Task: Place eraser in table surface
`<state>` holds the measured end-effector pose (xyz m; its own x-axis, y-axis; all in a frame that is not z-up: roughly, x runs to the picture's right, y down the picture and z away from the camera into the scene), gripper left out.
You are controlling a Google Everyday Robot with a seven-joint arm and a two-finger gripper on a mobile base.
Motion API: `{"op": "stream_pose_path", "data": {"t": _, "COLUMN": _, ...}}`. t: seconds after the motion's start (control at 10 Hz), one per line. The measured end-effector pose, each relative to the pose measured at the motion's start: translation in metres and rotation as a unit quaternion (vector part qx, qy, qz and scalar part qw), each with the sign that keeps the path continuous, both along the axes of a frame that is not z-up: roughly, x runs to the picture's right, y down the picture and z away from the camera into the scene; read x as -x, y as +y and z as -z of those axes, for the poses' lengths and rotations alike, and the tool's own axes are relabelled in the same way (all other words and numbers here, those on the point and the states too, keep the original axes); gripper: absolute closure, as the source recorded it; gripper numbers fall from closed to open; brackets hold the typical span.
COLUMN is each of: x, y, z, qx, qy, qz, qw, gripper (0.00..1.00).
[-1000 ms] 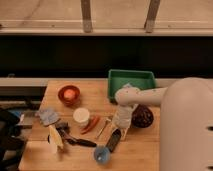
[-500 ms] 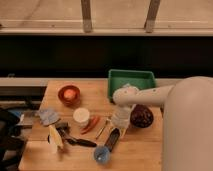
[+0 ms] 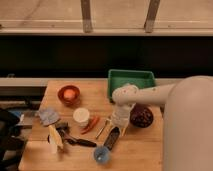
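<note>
Black flat eraser (image 3: pixel 112 138), wood table surface (image 3: pixel 145 145), hand (image 3: pixel 118 122) closed above

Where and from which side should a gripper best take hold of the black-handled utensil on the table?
Probably mid-handle, from above: the utensil lies flat on the table, its long thin handle clear on both sides. The gripper, shut, is busy over the eraser.
</note>
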<state>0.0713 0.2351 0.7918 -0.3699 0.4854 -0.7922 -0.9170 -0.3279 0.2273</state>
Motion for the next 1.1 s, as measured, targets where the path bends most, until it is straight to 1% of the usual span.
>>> {"op": "stream_pose_path", "data": {"t": 0.1, "x": 0.004, "y": -0.017, "z": 0.007, "qx": -0.018, "qy": 0.001, "qz": 0.003, "qw": 0.9998, "gripper": 1.0}}
{"op": "stream_pose_path", "data": {"t": 0.3, "x": 0.003, "y": -0.057, "z": 0.03, "qx": -0.049, "qy": 0.009, "qz": 0.007, "qw": 0.9987, "gripper": 1.0}}
{"op": "stream_pose_path", "data": {"t": 0.5, "x": 0.004, "y": -0.106, "z": 0.059, "qx": -0.084, "qy": 0.016, "qz": 0.009, "qw": 0.9963, "gripper": 1.0}}
{"op": "stream_pose_path", "data": {"t": 0.6, "x": 0.002, "y": -0.12, "z": 0.066, "qx": -0.094, "qy": 0.019, "qz": 0.009, "qw": 0.9954, "gripper": 1.0}}
{"op": "stream_pose_path", "data": {"t": 0.8, "x": 0.0, "y": -0.14, "z": 0.08, "qx": -0.101, "qy": 0.023, "qz": 0.009, "qw": 0.9946, "gripper": 1.0}}
{"op": "stream_pose_path", "data": {"t": 1.0, "x": 0.003, "y": -0.144, "z": 0.081, "qx": -0.097, "qy": 0.02, "qz": 0.009, "qw": 0.995, "gripper": 1.0}}
{"op": "stream_pose_path", "data": {"t": 1.1, "x": 0.002, "y": -0.14, "z": 0.075, "qx": -0.089, "qy": 0.019, "qz": 0.007, "qw": 0.9958, "gripper": 1.0}}
